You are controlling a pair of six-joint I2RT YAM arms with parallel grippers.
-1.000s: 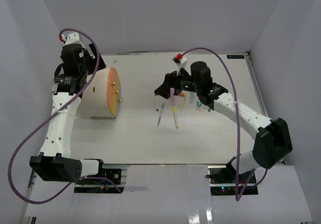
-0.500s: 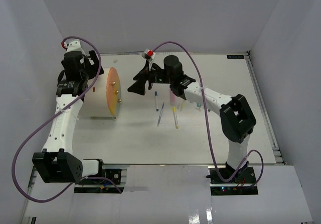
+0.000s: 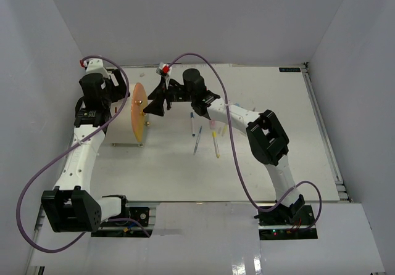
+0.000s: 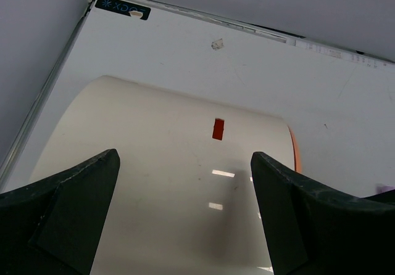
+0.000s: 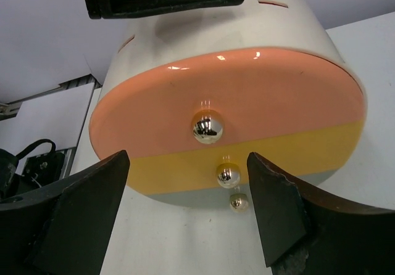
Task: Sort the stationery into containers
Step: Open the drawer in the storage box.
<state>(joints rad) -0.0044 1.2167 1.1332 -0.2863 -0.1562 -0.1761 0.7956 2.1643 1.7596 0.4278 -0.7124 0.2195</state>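
I log drum (image 4: 185,182) at 9 o'clock of surface (image 3: 265,164), drawers (image 5: 247,96) shut, contents hidden, right pincer (image 5: 188,158) agape before top knob (image 5: 207,127), empty, left pincer (image 4: 185,158) wide open over drum, empty, pens (image 3: 197,140) loose at its 3 o'clock

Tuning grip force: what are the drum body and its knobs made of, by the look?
Drum body: looks like glossy cream plastic or lacquered wood; sharp light glints. Knobs: polished gold-coloured metal or plating; mirror-like reflections.

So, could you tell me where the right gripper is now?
Top view: the right gripper hovers left of centre, just before the round face of the drum, aimed at its top knob.
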